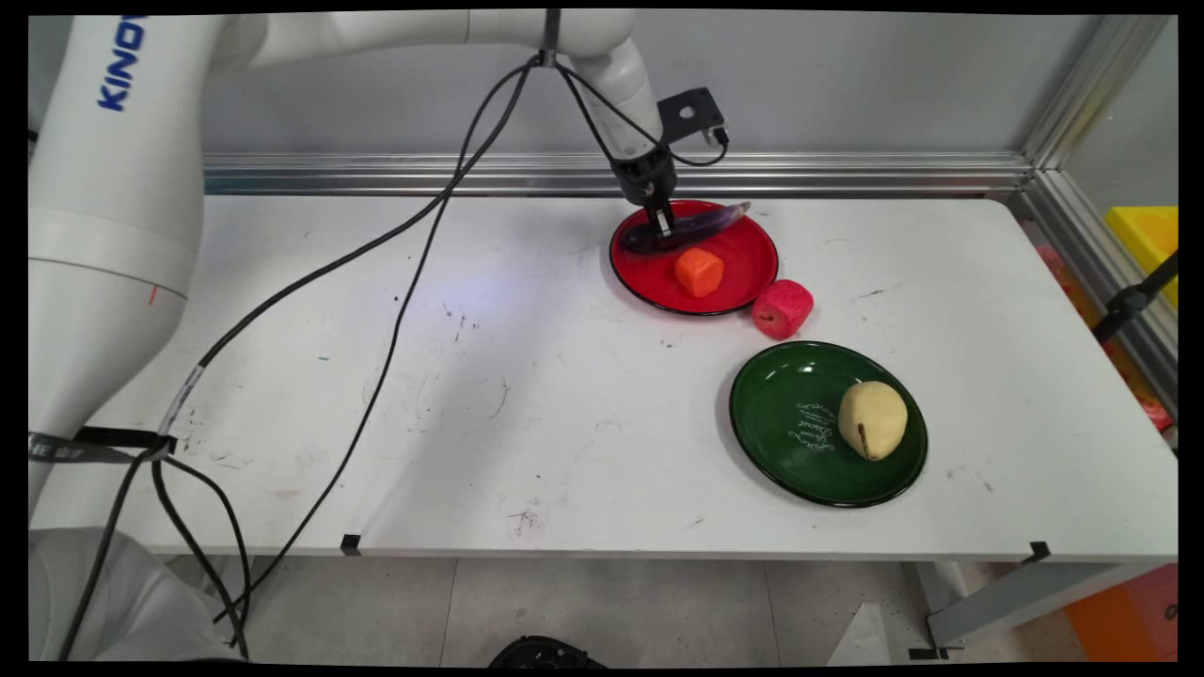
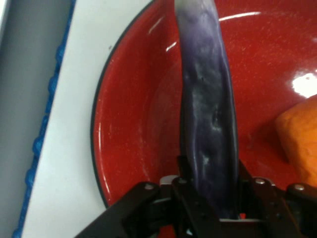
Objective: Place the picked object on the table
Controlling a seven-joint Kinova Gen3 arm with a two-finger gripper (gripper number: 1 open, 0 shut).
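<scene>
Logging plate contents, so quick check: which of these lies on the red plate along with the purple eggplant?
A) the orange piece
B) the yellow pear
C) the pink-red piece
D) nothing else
A: the orange piece sits on the red plate by the eggplant; the pear is on the green plate, and the pink-red piece is on the table.

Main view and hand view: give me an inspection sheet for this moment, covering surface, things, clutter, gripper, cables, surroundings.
Surface: white table, scuffed with dark marks.
Things: purple eggplant lying across the red plate beside an orange piece; pink piece on the table against the red plate's rim; pale pear on the green plate.
Clutter: nothing seen.
Gripper: gripper down on the red plate, fingers on either side of the eggplant's end.
Cables: black cables hang from the arm across the table's left half.
Surroundings: grey wall with an aluminium rail; yellow bin at right.
</scene>
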